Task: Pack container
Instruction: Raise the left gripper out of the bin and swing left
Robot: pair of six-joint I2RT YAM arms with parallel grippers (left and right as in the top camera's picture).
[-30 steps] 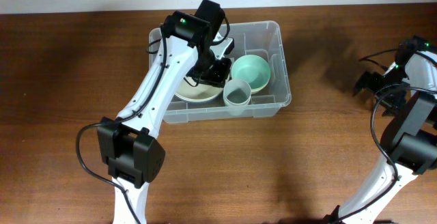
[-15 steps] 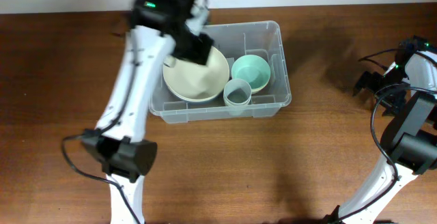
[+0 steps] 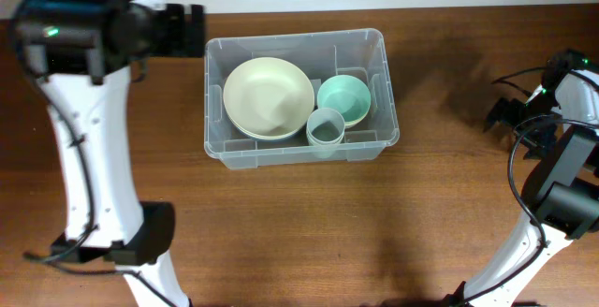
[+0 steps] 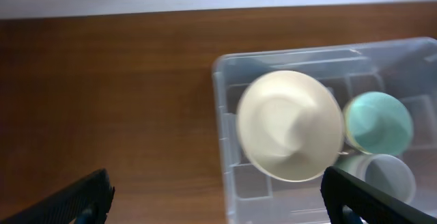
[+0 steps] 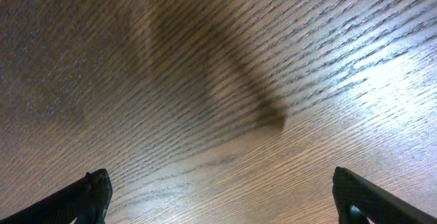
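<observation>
Tabletop (image 3: pixel 281 232) of brown wood carries the container (image 3: pixel 299 154), left gripper (image 4: pixel 218 200) and right gripper (image 5: pixel 220 198) both splayed empty

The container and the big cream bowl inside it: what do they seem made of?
Container: clear glossy plastic, likely; its walls look greyish. Cream bowl: opaque, smooth, soft sheen; plastic or ceramic, cannot tell which.

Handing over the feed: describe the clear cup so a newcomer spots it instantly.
Find the clear container on the wooden table. Inside, by its robot-side wall, the clear cup stands beside the cream bowl and mint-green bowl. It is the smallest dish and the only see-through one.
</observation>
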